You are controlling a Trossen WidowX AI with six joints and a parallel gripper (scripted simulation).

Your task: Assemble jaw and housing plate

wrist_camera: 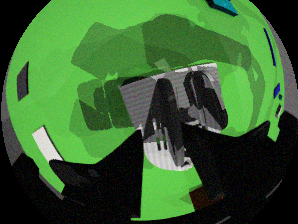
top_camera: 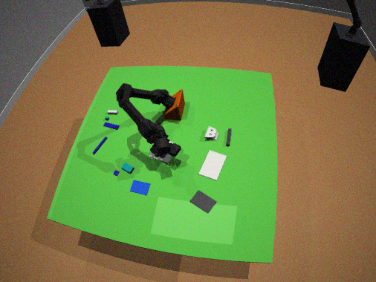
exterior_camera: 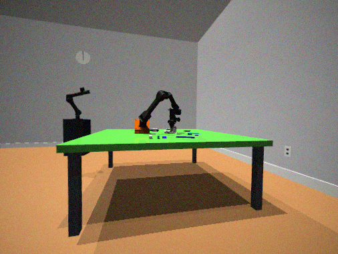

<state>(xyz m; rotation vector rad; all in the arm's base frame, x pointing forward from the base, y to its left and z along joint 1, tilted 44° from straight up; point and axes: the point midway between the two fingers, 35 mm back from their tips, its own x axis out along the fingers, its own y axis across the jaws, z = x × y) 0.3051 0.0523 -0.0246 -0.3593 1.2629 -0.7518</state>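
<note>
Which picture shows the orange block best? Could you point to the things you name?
The top view: the orange block (top_camera: 179,110) (exterior_camera: 137,124) (wrist_camera: 200,199) looks biggest there, slanted sides and all. The exterior view shows it smaller, partly covered. The wrist view shows just a dark reddish patch, probably it.

A flat grey base (top_camera: 166,159) (wrist_camera: 131,102) lies on the worktop under the hand. A pale, rounded, slotted part (wrist_camera: 167,159) shows at its edge, partly hidden; whether teeth mesh or pins are filled cannot be told. A white piece (top_camera: 211,130) with two dark holes lies well apart from the base, on the worktop.
</note>
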